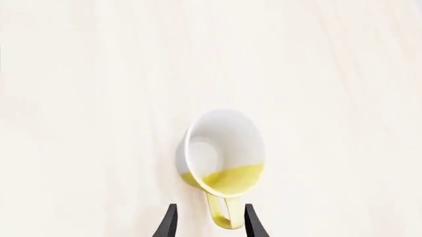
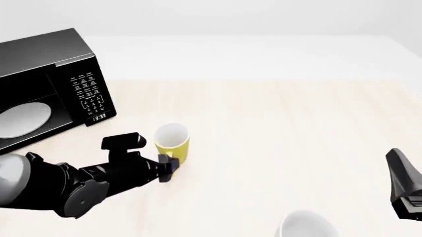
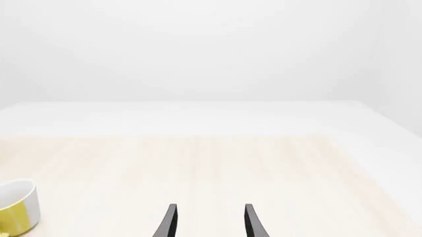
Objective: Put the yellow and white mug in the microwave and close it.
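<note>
Handle first: the yellow and white mug [image 1: 222,154] stands upright on the table [image 2: 277,128], its handle lying between the fingers [image 1: 166,223] of my left gripper [image 1: 209,223], which are spread apart on either side of it, seemingly without touching. Seen from the front, the mug sits just right of the microwave [image 2: 49,84], whose door is open. My right gripper [image 3: 209,223] hangs well off to the right with fingers apart, near a white cup [image 2: 307,224].

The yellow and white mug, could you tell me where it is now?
In the front view the yellow and white mug stands left of centre on the table, before the microwave, at the left gripper.
</note>
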